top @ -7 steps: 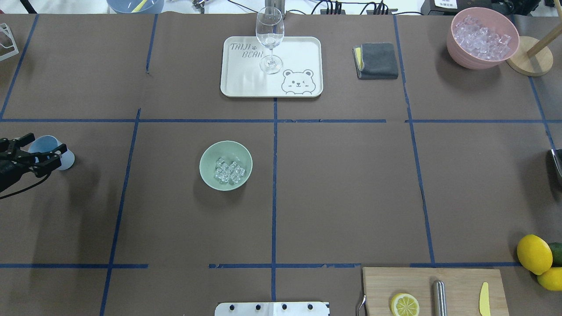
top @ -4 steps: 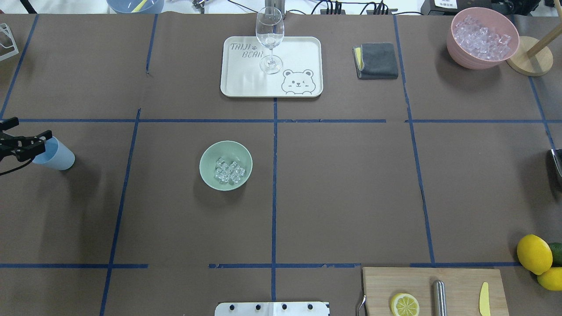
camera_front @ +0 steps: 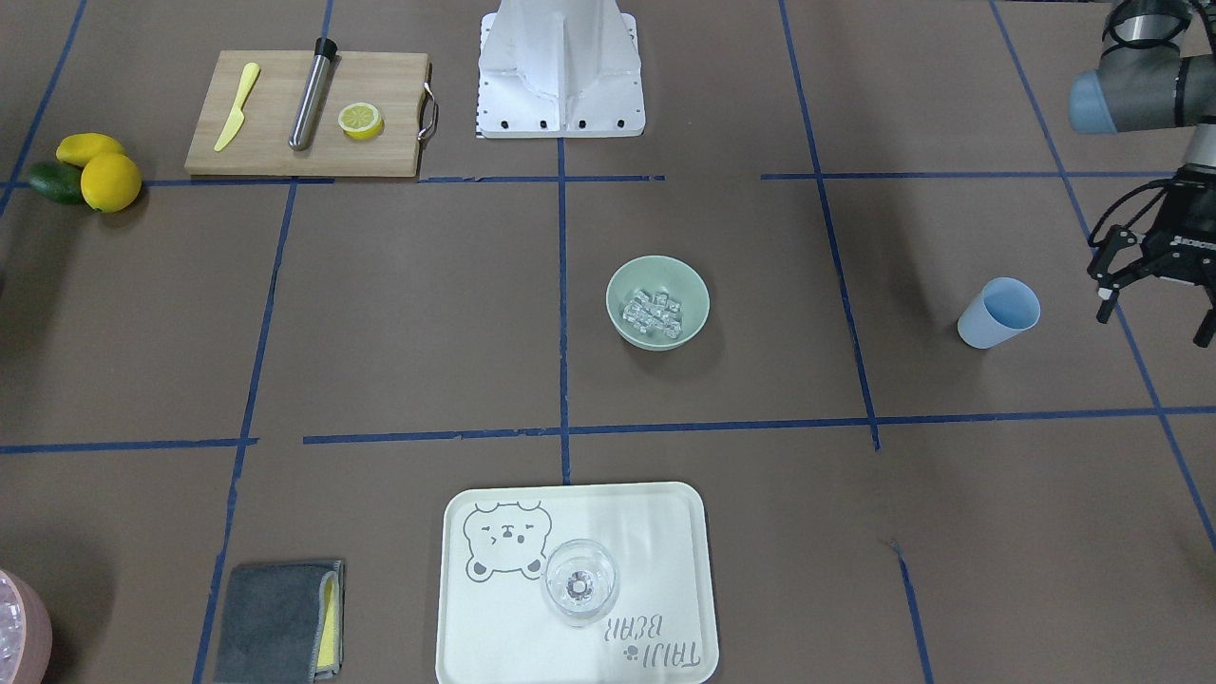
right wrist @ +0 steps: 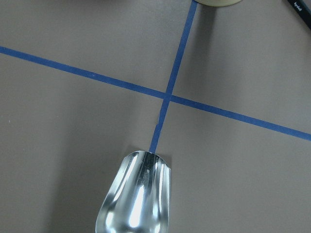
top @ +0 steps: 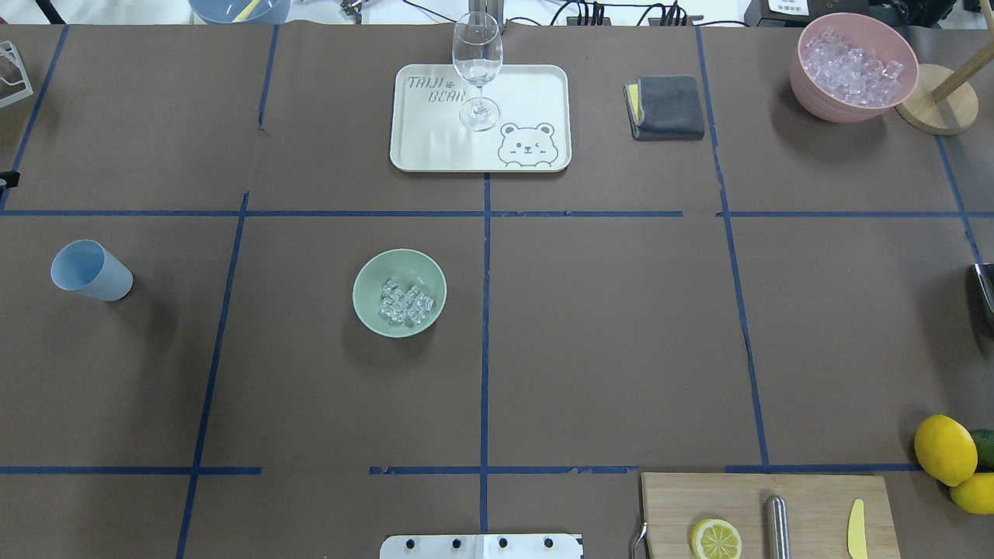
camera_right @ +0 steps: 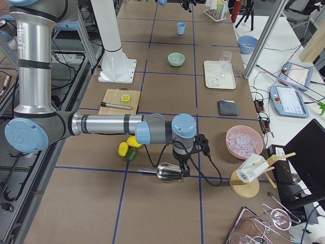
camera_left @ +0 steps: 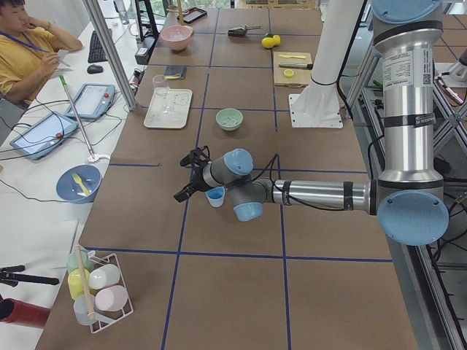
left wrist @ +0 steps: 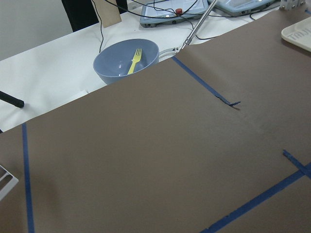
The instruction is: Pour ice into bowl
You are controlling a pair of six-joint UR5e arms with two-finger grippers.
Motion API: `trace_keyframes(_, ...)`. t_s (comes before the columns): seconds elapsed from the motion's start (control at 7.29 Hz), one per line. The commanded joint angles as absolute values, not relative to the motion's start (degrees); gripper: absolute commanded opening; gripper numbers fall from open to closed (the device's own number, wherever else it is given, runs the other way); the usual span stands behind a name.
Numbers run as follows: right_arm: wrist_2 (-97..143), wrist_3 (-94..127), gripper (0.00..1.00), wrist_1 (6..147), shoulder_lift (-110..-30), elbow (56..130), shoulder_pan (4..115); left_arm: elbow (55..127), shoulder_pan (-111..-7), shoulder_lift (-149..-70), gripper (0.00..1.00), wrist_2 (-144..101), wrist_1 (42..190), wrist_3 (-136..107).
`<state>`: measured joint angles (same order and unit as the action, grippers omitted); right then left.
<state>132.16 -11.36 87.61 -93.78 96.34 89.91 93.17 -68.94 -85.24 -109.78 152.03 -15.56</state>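
The pale green bowl sits left of the table's centre with a small heap of clear ice inside; the front view shows the bowl and ice too. A light blue cup stands upright and alone at the robot's far left. My left gripper hangs open a little outside the cup, touching nothing. My right gripper is far off over a metal scoop; it is open.
A pink tub of ice is at the back right, beside a grey cloth. A stemmed glass stands on a white tray. A cutting board and lemons lie near right.
My left gripper, which stood around the blue cup, has pulled back to the left and almost out of the overhead view. The cup stays standing where it was.
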Motion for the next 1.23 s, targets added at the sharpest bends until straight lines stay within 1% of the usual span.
trace_keyframes(0.0, 132.2, -10.2, 1.0, 87.5, -93.6, 96.5, 89.9, 93.6, -79.1, -92.8, 1.0, -117.5, 128.3, -9.1)
trace_keyframes(0.27, 132.4, -9.1, 1.0, 87.6, -93.8, 98.4, 89.9, 93.3, -80.9, -97.3, 1.0, -117.2, 108.6, -8.4)
trace_keyframes(0.41, 133.7, -9.2, 1.0, 87.6, -93.8, 98.4, 89.9, 93.5, -82.0, -97.4, 1.0, -117.7, 103.0, -8.4)
trace_keyframes(0.55, 136.0, -9.3, 1.0, 87.5, -94.0, 98.5, 89.9, 93.3, -84.6, -96.6, 1.0, -117.9, 102.0, -4.2)
trace_keyframes(0.69, 136.3, -9.2, 1.0, 87.5, -93.9, 100.5, 89.9, 91.9, -86.8, -96.4, 1.0, -120.0, 97.4, -0.4)
trace_keyframes(0.82, 136.8, -9.1, 1.0, 87.5, -94.5, 103.7, 89.9, 92.0, -89.0, -96.0, 1.0, -127.8, 92.7, 0.5)
trace_keyframes(0.96, 139.7, -8.9, 1.0, 87.5, -94.7, 106.2, 89.8, 92.6, -90.2, -92.1, 1.0, -132.3, 92.3, 6.7)
trace_keyframes(1.1, 145.2, -8.5, 1.0, 87.5, -94.1, 107.9, 89.3, 92.6, -90.2, -90.8, 1.0, -133.1, 92.1, 9.9)
